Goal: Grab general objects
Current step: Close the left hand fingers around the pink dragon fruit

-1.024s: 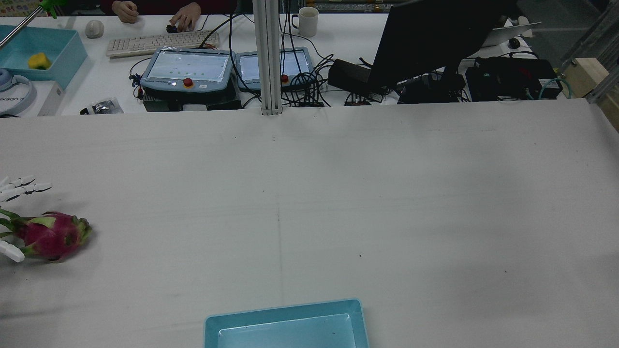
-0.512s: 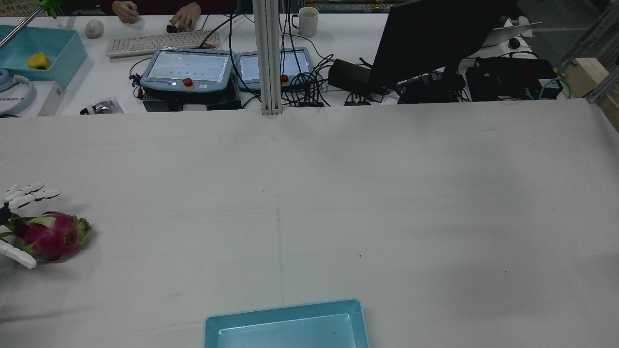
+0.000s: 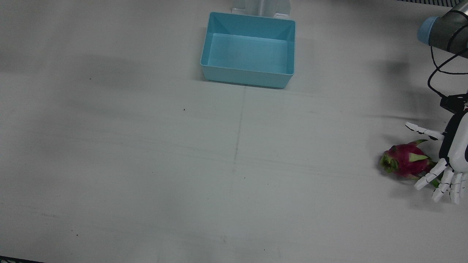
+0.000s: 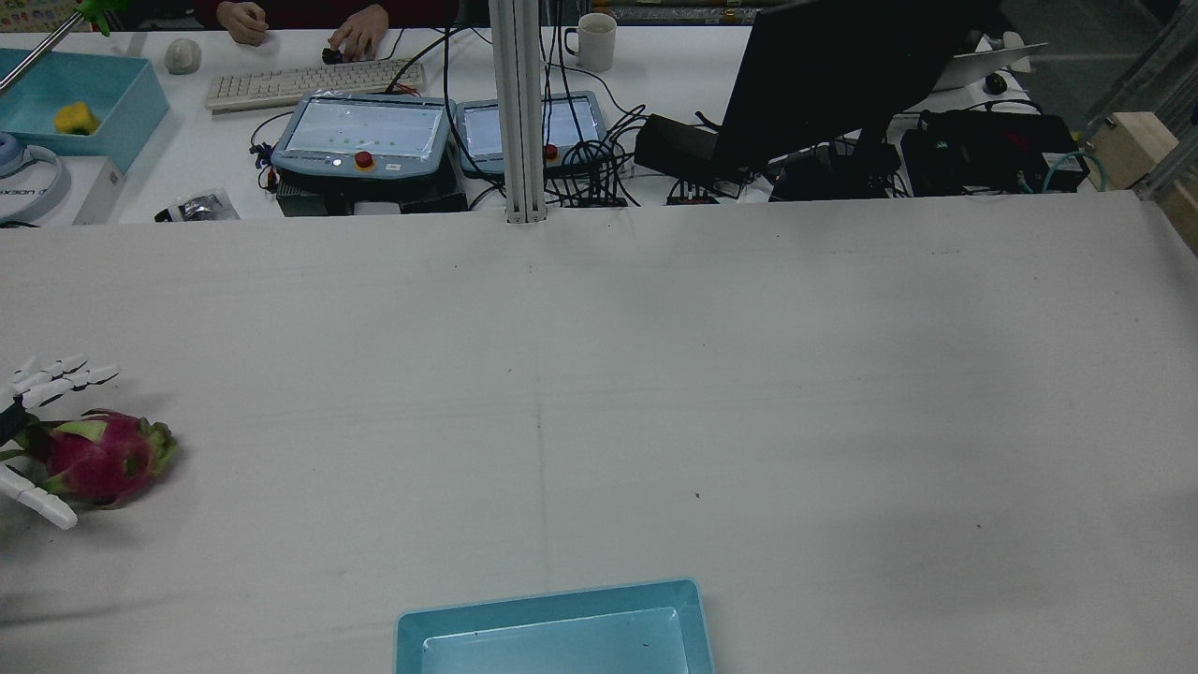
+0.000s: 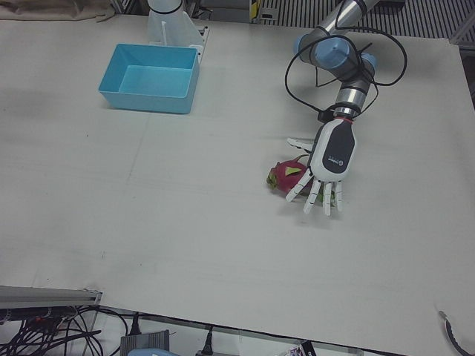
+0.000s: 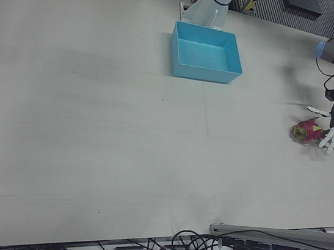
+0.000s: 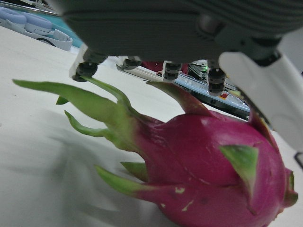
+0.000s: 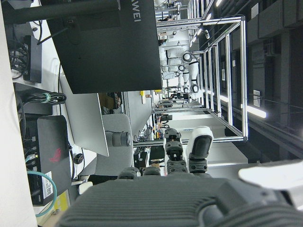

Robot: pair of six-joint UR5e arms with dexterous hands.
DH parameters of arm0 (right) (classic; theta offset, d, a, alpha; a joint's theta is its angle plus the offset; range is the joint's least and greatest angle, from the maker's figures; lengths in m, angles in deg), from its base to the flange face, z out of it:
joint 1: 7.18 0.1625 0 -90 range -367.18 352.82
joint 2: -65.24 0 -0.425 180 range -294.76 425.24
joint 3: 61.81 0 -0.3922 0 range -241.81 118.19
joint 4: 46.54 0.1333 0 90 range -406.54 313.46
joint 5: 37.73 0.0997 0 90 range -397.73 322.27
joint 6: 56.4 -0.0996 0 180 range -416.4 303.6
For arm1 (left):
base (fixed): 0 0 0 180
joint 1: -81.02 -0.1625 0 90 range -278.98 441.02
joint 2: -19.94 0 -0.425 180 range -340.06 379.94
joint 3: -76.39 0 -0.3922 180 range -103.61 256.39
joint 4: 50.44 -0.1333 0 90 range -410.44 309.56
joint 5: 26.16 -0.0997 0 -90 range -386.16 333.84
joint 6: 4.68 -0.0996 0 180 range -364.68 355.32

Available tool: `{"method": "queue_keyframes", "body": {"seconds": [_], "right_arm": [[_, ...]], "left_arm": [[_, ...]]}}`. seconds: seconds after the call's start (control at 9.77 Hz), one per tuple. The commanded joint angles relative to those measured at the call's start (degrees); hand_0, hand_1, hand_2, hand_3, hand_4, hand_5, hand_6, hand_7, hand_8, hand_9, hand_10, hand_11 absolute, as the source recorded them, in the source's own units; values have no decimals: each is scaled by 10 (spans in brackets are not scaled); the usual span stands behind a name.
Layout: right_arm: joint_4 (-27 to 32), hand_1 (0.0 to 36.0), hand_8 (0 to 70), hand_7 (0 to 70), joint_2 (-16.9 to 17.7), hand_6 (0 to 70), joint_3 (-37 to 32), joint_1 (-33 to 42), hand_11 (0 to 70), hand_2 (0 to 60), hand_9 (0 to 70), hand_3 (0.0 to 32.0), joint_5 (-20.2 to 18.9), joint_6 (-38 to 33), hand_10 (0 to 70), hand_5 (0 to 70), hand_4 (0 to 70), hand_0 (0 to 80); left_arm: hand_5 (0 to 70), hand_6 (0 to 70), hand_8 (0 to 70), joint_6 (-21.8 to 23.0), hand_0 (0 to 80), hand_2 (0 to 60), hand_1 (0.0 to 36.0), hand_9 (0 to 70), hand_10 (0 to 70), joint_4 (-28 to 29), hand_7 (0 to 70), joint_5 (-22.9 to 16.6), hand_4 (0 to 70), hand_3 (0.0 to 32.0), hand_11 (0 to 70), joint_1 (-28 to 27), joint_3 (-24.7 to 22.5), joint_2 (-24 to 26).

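A magenta dragon fruit (image 3: 406,164) with green scales lies on the white table, far out on my left arm's side. My left hand (image 3: 451,157) is beside it and open. Its fingers (image 4: 56,376) reach past the fruit (image 4: 98,459) on the far side and its thumb on the near side, neither closed on it. In the left-front view the hand (image 5: 330,159) hangs low over the fruit (image 5: 289,178). The left hand view has the fruit (image 7: 203,175) filling the picture just under the palm (image 7: 165,23). My right hand (image 8: 189,156) shows only in its own view, holding nothing.
A light blue bin (image 3: 248,78) stands empty at the robot's edge of the table, midway between the arms. Beyond the far edge are teach pendants (image 4: 365,131), a monitor (image 4: 833,75), cables and a person's hands (image 4: 356,33) at a keyboard.
My left hand has come down a little lower at the dragon fruit, its fingers and thumb reaching past its sides. The fruit has not moved.
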Motion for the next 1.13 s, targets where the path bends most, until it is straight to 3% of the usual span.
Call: {"method": "queue_keyframes", "body": {"seconds": [0.0, 0.2, 0.61, 0.82, 1.02], "right_arm": [[0, 0, 0, 0, 0, 0, 0, 0, 0, 0, 0, 0, 0, 0, 0, 0, 0, 0], [0, 0, 0, 0, 0, 0, 0, 0, 0, 0, 0, 0, 0, 0, 0, 0, 0, 0], [0, 0, 0, 0, 0, 0, 1, 0, 0, 0, 0, 0, 0, 0, 0, 0, 0, 0], [0, 0, 0, 0, 0, 0, 0, 0, 0, 0, 0, 0, 0, 0, 0, 0, 0, 0], [0, 0, 0, 0, 0, 0, 0, 0, 0, 0, 0, 0, 0, 0, 0, 0, 0, 0]], "left_arm": [[51, 0, 0, 1, 592, 2, 262, 0, 0, 1, 72, 52, 0, 164, 0, -49, 0, 0], [34, 0, 0, 1, 593, 16, 265, 0, 0, -2, 67, 54, 0, 106, 0, -52, 0, 5], [26, 0, 0, 2, 611, 26, 286, 0, 0, -45, 55, 53, 0, 80, 0, -52, 7, 32], [23, 0, 0, 2, 588, 11, 266, 0, 0, -48, 51, 53, 0, 22, 0, -52, 14, 37], [23, 0, 0, 2, 587, 13, 265, 0, 0, -55, 51, 53, 0, 18, 0, -50, 12, 37]]}}
